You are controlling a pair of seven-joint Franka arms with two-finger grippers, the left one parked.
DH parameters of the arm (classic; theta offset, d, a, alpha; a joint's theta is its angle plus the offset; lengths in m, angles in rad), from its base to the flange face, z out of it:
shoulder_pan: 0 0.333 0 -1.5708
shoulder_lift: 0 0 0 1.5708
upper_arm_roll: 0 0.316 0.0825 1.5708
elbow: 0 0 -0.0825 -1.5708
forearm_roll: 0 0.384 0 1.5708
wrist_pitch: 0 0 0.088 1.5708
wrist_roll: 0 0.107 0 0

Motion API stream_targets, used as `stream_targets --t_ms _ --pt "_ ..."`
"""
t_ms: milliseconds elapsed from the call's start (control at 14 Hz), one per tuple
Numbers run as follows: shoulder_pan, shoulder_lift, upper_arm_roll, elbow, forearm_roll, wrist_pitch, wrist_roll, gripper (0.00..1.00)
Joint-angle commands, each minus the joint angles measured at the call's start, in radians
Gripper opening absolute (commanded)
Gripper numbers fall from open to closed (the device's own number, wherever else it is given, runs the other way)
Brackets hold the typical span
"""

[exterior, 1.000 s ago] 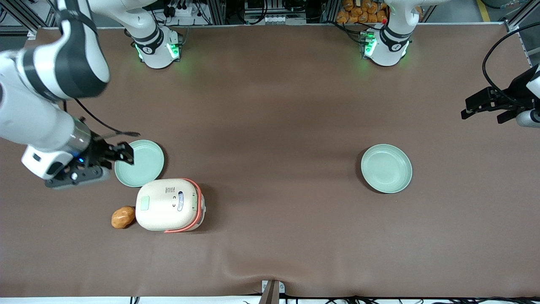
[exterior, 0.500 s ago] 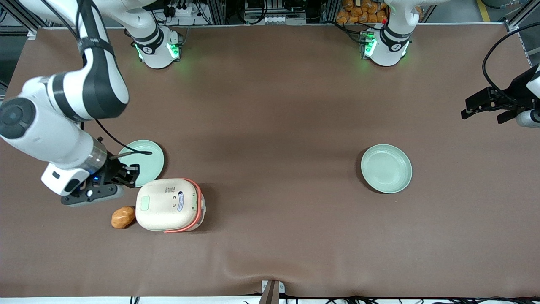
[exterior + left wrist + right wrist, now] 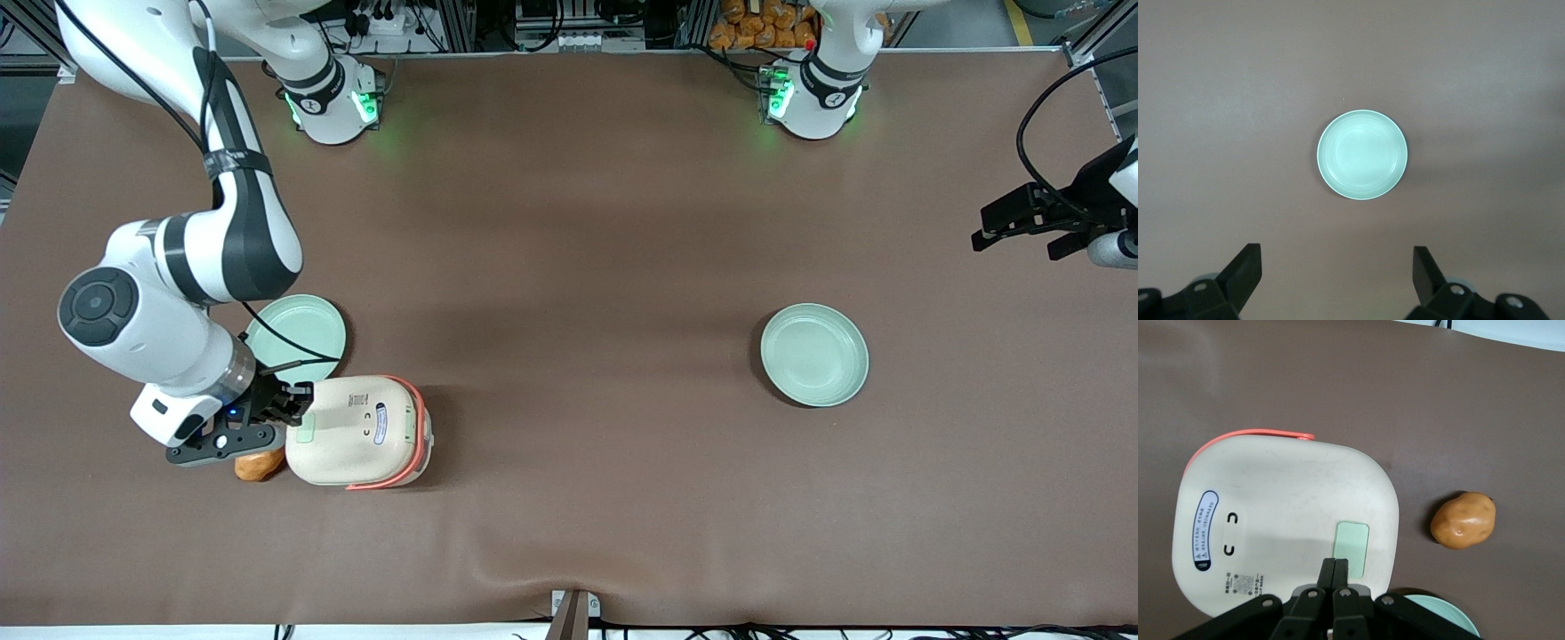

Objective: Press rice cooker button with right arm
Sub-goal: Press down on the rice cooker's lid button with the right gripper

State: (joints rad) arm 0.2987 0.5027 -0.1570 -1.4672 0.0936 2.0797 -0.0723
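The rice cooker (image 3: pixel 359 431) stood on the brown table (image 3: pixel 587 267) toward the working arm's end, nearer the front edge than the middle, its lid down and its coral handle band on the side facing the parked arm's end. The right arm (image 3: pixel 169 293) reached down over it, and its gripper (image 3: pixel 298 402) hovered at the cooker's edge, just short of the pale green button (image 3: pixel 1351 549) on the lid, with both fingers (image 3: pixel 1328 577) pressed together. A potato (image 3: pixel 1463 521) lay beside the cooker, partly under the gripper's mount. One green plate (image 3: pixel 296 342) sat just beside the cooker, farther from the front camera; another plate (image 3: pixel 813 355) lay well apart toward the parked arm's end
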Motion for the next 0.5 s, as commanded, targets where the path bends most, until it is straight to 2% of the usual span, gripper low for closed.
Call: stream_targets --t_ms 0,429 --pt "-0.004 0.025 0.004 0.004 -0.003 0.057 -0.015 0.0" --pt "-0.012 0.049 0.001 0.001 -0.009 0.091 -0.018 0.0"
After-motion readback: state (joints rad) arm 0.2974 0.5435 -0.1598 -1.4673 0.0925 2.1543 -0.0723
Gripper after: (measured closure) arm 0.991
